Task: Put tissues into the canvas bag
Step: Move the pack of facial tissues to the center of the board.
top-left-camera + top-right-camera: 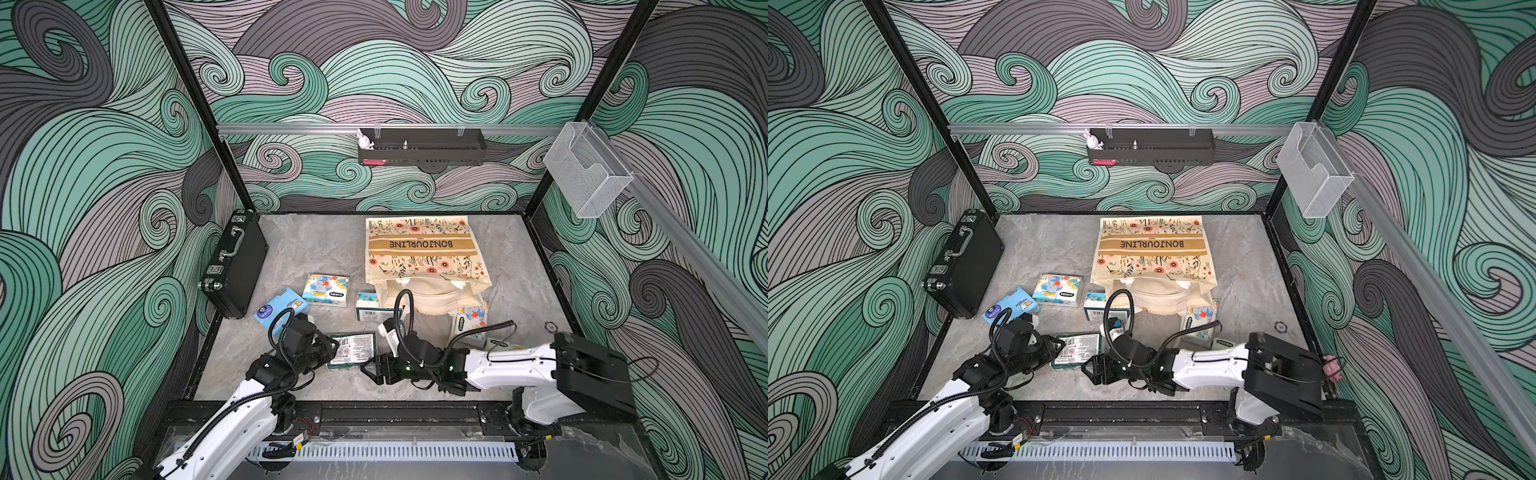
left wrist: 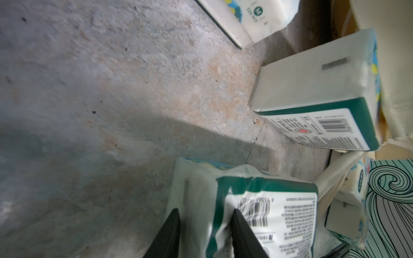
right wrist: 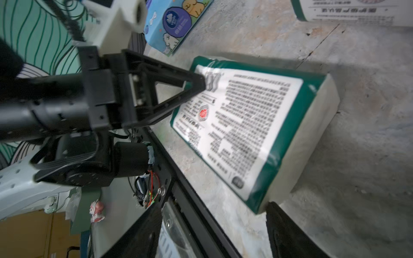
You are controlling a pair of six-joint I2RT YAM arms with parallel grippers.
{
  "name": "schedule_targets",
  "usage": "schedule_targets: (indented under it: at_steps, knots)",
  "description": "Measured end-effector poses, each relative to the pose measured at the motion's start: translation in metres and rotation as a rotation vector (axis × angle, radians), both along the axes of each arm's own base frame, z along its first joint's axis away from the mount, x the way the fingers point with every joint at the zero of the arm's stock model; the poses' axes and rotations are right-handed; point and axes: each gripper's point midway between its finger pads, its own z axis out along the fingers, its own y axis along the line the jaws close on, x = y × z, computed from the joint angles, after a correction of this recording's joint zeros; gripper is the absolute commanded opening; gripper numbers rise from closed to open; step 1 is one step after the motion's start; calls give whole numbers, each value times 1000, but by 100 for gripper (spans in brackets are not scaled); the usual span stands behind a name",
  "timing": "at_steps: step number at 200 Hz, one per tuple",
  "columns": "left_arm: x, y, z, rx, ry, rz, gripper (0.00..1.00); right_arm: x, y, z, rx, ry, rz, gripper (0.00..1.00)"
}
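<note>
Between the fingers of the left claw (image 3: 201, 83) the green pack (image 3: 250, 131) is pinched by its wrapper edge (soft film likely gives a hold), the right claw (image 1: 370, 371) held wide beside it, the bag (image 1: 424, 257) lying beyond both.

The cream canvas bag with orange floral print (image 1: 424, 266), lying toward 12 o'clock on the table (image 1: 316, 249), bears "BONJOURLINE" in dark capitals on its tan band (image 1: 419, 244), upside down in both top views. In the left wrist view a white plastic-wrapped tissue pack (image 2: 263, 20) shows a circled "M" and "320 PCS". The dark green tissue pack (image 3: 290, 143) at 6 o'clock has a white label (image 3: 245, 125) with a barcode and dense print too blurred to read.
</note>
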Motion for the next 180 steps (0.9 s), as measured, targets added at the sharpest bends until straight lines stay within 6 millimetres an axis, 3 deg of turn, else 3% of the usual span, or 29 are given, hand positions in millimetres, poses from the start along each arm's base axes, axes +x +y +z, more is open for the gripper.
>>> schedule_targets:
  at_steps: [22, 39, 106, 145, 180]
  knots:
    - [2, -7, 0, -13, -3, -31, 33, 10, -13, 5, 3, -24, -57, 75]
    - [2, -10, 1, -18, -13, -55, 29, 18, -20, -2, -23, -21, -91, 77]
    - [1, -19, 1, -31, -60, -143, 29, 46, -38, -29, -62, 65, -225, 81]
    - [0, -25, 1, -65, -80, -173, 29, 50, -30, -54, -49, 160, -235, 80]
    - [0, -30, -1, -84, -76, -193, 29, 50, -9, -53, 54, 221, -226, 77]
